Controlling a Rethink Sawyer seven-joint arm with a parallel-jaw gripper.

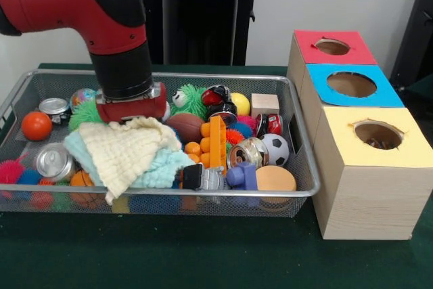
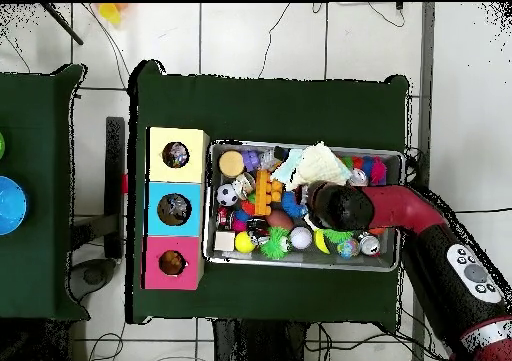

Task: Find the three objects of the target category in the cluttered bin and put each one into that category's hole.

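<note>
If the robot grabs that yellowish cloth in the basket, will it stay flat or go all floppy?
Probably floppy: the cream cloth lies draped in soft folds over the things under it. It looks light, so lifting one corner would likely leave the rest dangling. It may also drag the pale blue cloth beneath it, since the two overlap.
</note>
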